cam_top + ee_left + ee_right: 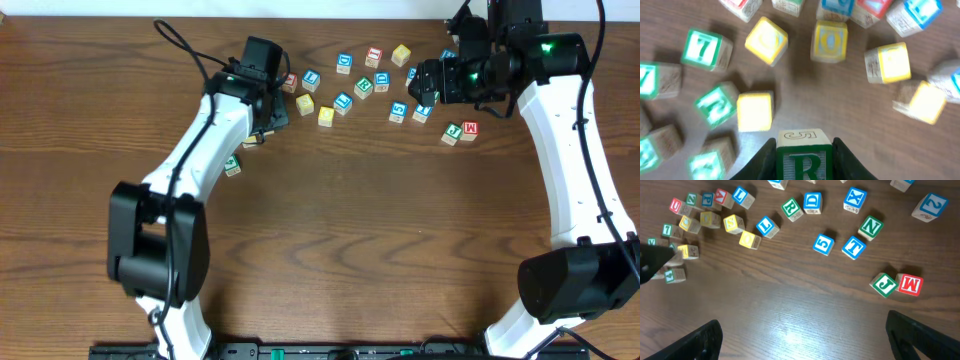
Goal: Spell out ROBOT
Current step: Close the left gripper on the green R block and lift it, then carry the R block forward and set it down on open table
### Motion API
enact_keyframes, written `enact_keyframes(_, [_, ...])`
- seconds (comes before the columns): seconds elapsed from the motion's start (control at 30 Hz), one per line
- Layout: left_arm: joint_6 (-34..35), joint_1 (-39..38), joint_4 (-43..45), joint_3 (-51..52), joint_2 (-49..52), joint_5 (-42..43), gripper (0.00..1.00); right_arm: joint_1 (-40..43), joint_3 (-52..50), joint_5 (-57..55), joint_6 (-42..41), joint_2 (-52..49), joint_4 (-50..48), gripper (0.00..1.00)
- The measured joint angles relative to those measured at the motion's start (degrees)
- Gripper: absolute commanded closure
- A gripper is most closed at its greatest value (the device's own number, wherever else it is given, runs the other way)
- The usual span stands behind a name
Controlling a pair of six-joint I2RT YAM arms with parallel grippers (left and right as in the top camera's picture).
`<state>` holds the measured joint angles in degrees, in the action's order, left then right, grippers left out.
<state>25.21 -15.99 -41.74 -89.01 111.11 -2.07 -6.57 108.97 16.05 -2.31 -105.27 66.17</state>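
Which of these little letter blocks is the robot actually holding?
The green R block, pinched in the left gripper; all the others lie loose on the table.

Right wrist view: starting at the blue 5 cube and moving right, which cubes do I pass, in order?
blue 5 → blue T → green J → red M. The green N and blue X overlap the T sideways, so they are left out.
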Motion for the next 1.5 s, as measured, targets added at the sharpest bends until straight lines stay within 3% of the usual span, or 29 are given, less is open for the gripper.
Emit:
enact_keyframes(0.27, [-4.2, -1.6, -9.7, 0.3, -0.5, 3.3, 0.75, 0.0, 0.0, 0.0, 0.0, 0.0, 0.0, 0.01])
enact_keyframes(0.7, [-6.9, -5.1, 0.2, 11.6, -0.5, 4.9, 0.75, 0.0, 0.0, 0.0, 0.0, 0.0, -0.9, 0.01])
enact_keyframes(0.93, [-8.7, -6.1, 5.9, 12.1, -0.5, 7.1, 0.75, 0.0, 0.0, 0.0, 0.0, 0.0, -1.3, 0.01])
enact_keyframes(1.5, [-9.0, -10.6, 9.5, 12.1, -0.5, 8.2, 0.75, 0.0, 0.0, 0.0, 0.0, 0.0, -1.1, 0.01])
